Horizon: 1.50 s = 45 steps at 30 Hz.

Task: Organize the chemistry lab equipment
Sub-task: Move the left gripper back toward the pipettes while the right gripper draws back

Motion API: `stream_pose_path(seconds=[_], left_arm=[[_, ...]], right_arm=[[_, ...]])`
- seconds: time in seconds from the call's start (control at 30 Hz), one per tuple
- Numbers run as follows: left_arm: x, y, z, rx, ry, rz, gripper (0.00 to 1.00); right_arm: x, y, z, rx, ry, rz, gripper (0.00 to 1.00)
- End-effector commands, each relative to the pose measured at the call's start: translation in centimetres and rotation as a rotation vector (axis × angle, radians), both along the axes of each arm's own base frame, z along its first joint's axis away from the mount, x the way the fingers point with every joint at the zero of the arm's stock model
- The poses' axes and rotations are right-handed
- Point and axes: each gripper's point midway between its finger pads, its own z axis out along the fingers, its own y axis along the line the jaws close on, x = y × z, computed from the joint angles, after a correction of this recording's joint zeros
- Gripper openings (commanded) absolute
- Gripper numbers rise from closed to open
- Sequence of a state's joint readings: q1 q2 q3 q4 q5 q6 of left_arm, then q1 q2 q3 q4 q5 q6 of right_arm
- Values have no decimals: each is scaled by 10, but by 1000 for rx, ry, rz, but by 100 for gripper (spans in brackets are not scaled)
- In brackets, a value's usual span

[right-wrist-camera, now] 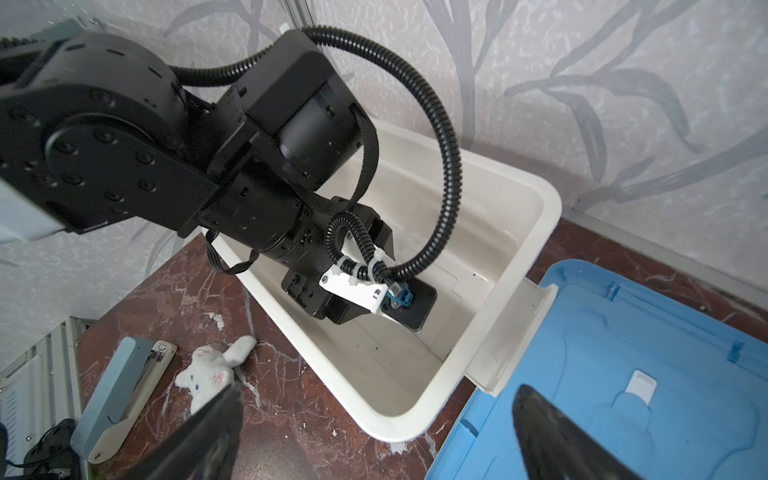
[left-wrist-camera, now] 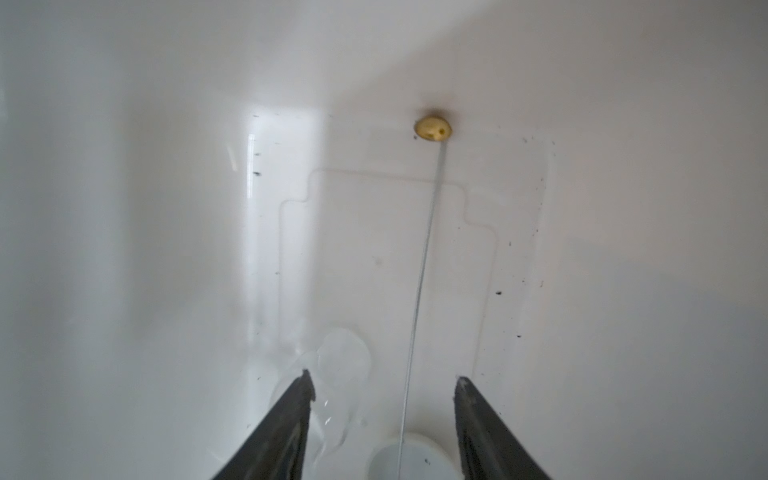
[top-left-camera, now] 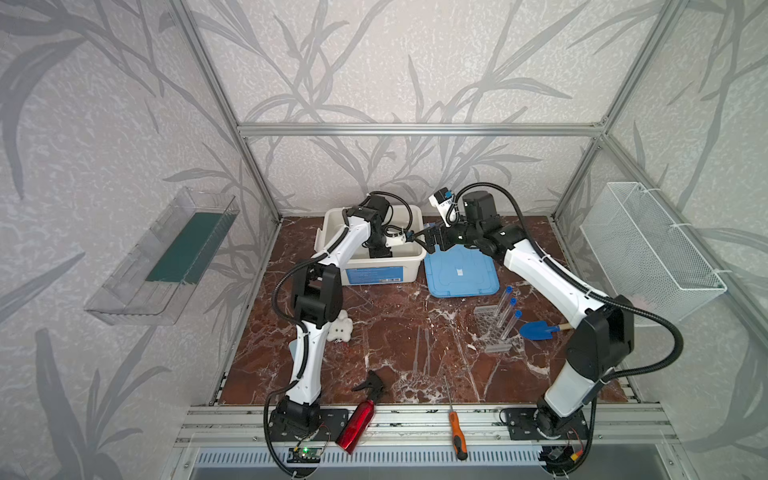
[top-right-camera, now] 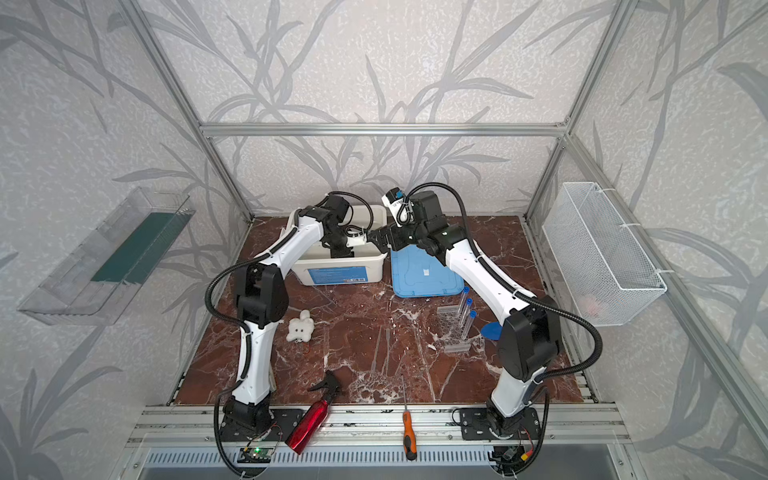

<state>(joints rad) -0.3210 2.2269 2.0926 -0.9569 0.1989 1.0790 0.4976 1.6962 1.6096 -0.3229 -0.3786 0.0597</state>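
My left gripper (left-wrist-camera: 383,377) is down inside the white bin (top-left-camera: 374,274) and stands open. On the bin floor between its fingers lies a thin rod (left-wrist-camera: 424,266) with a yellowish knob (left-wrist-camera: 432,126) at its far end. A small clear jar (left-wrist-camera: 340,365) lies by one fingertip, and a small white round dish (left-wrist-camera: 411,457) sits under the rod. My right gripper (right-wrist-camera: 379,390) hangs open and empty above the bin's corner (right-wrist-camera: 415,428) and the blue lid (right-wrist-camera: 665,353). In a top view, three blue-capped tubes (top-left-camera: 508,311) stand in the clear rack (top-left-camera: 496,332), and thin droppers (top-left-camera: 419,353) lie on the table.
A red spray bottle (top-left-camera: 357,419) and an orange-handled screwdriver (top-left-camera: 457,432) lie at the front edge. A blue shovel (top-left-camera: 538,330) lies by the rack, and a white plush toy (top-left-camera: 340,326) by the left arm. A wire basket (top-left-camera: 652,249) hangs on the right wall, a clear tray (top-left-camera: 166,257) on the left.
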Motion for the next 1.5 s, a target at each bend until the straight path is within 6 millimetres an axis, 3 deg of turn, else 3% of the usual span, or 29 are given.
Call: stream_pose_path(seconds=[0.0, 0.13, 0.2, 0.23, 0.37, 0.43, 0.53, 0.7, 0.8, 0.9, 1.03, 1.13, 1.3, 1.47], left_arm=[[2, -7, 69, -78, -136, 52, 61], [-3, -19, 126, -225, -247, 140, 71], [-5, -26, 159, -343, -338, 225, 85], [-6, -27, 171, -381, -381, 266, 97], [-23, -34, 212, -492, -532, 457, 99], [-41, -43, 221, -581, -487, 534, 99], [-72, -59, 234, -813, -267, 662, 99], [-116, -81, 230, -1125, 37, 771, 99], [-138, -84, 207, -1178, 157, 869, 99], [-155, -81, 160, -1061, 257, 1013, 99], [-191, -76, 87, -770, 275, 1128, 99], [-219, -79, 38, -651, 366, 1212, 98], [-261, -88, -18, -538, 421, 1277, 91], [-291, -81, -54, -410, 418, 1340, 67]], right_arm=[[-18, -12, 29, 24, -41, -20, 99], [-34, -28, 42, 21, -60, -63, 99], [-45, -36, 46, 21, -66, -72, 99], [-51, -40, 47, 19, -69, -77, 99], [-79, -57, 50, 9, -95, -73, 99], [-92, -65, 48, 6, -100, -76, 99], [-114, -76, 34, -5, -72, -67, 99], [-141, -91, 10, -38, -28, -68, 99], [-155, -95, -3, -38, 14, -60, 99], [-169, -95, -25, -32, 82, -30, 99], [-180, -96, -56, -51, 169, -19, 100], [-185, -95, -69, -52, 213, -16, 99], [-195, -87, -89, -112, 244, 14, 97], [-202, -80, -104, -146, 268, 32, 97]])
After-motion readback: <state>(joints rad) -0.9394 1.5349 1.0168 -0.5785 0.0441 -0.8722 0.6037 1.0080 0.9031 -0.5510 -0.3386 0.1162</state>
